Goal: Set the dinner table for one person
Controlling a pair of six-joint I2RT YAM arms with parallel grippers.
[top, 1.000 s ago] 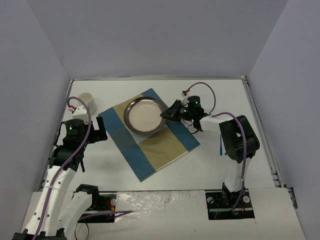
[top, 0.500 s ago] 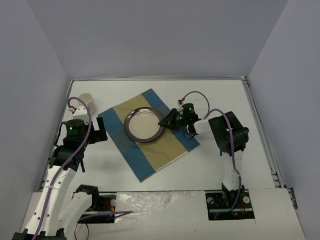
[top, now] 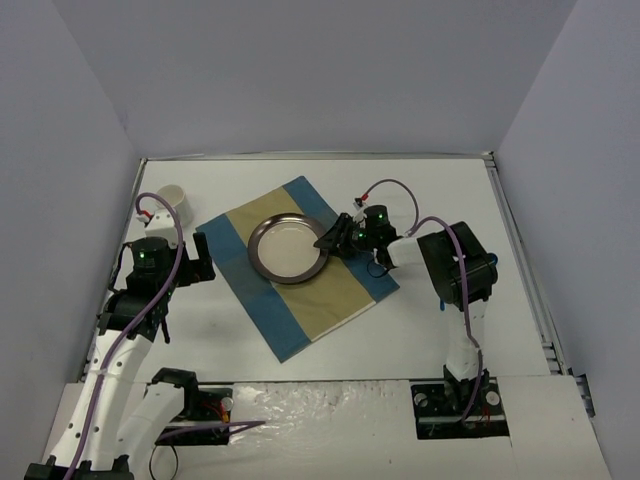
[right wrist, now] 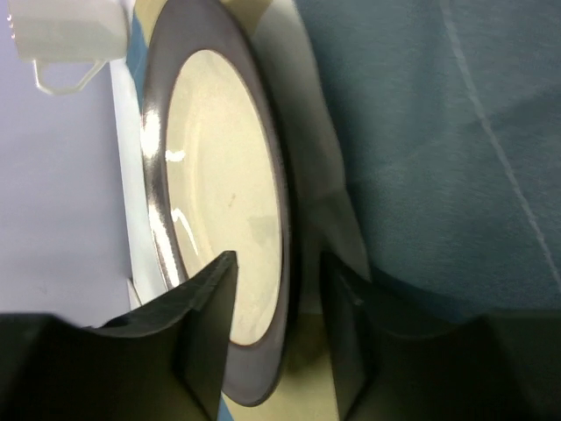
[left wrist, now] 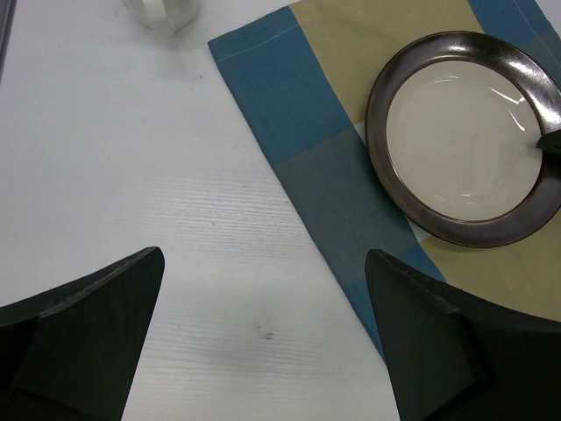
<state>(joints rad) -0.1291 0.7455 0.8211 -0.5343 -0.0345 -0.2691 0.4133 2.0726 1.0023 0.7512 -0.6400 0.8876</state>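
Observation:
A dark-rimmed plate with a cream centre lies flat on the blue-and-tan striped mat, which lies on the white dinner table. My right gripper is at the plate's right rim. In the right wrist view its fingers straddle the rim of the plate with a gap on each side, open. My left gripper is open and empty over bare table just left of the mat. The plate also shows in the left wrist view.
A white cup stands at the table's far left corner, beyond the mat; it also shows in the left wrist view and the right wrist view. Grey walls enclose the table on three sides.
The right gripper brought the plate nearer and down onto the middle of the mat, then its jaws opened off the rim. The left arm has not moved.

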